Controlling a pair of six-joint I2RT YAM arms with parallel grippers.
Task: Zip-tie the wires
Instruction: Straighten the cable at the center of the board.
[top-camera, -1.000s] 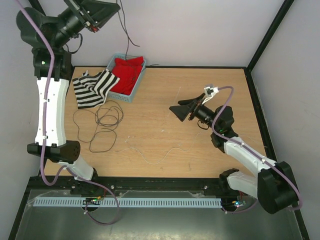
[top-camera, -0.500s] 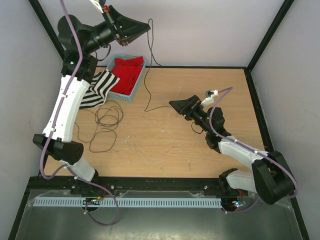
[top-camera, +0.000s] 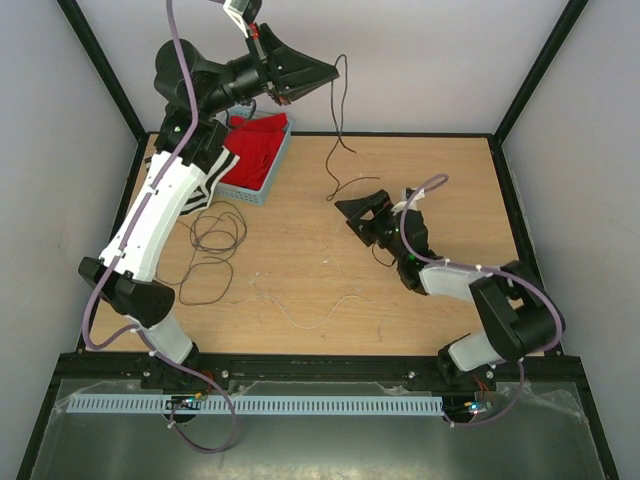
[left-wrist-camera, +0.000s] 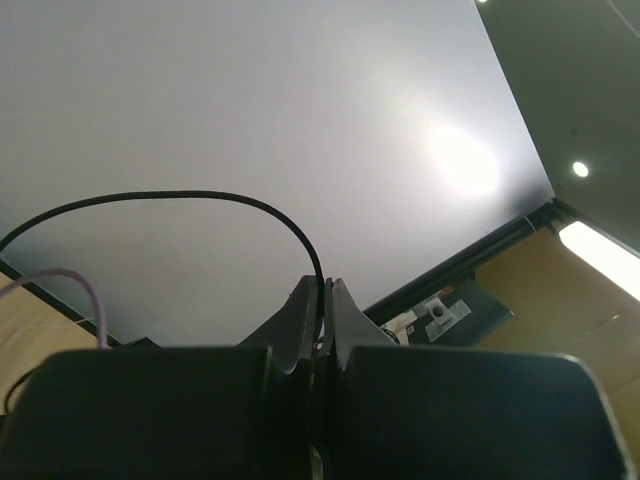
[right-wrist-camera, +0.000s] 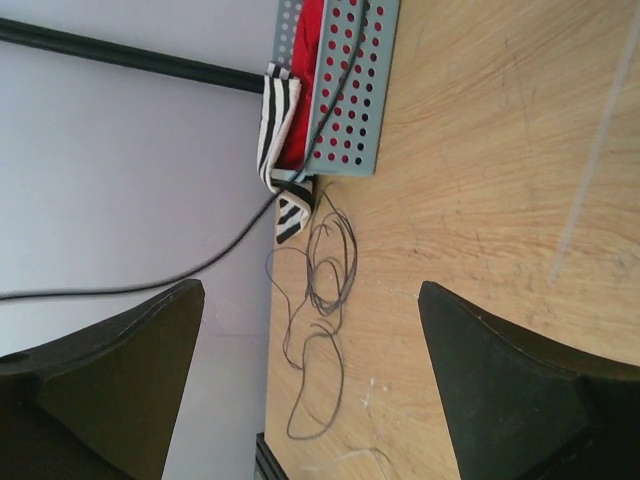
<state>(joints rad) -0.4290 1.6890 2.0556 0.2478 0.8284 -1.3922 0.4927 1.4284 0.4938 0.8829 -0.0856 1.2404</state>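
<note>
Overhead view: a wooden table (top-camera: 450, 200) with a blue basket (top-camera: 283, 150) of red cloth (top-camera: 255, 150) at the back. The left gripper (top-camera: 333, 72), high up to the right of the basket, is clamped on one black wire (top-camera: 340, 130) that dangles to the table. The right gripper (top-camera: 350, 212), spread wide and empty, sits low, right of the basket, near that wire's lower end. The other wires (top-camera: 215, 238) lie in loose loops in front of the basket

Left wrist view: closed fingers (left-wrist-camera: 300, 320) pinch the wire, which arcs away leftward

Right wrist view: wide-apart fingers (right-wrist-camera: 120, 370) frame the basket and the loops beside it

Nothing looks bundled or tied; gathering and fastening seem left to do
</note>
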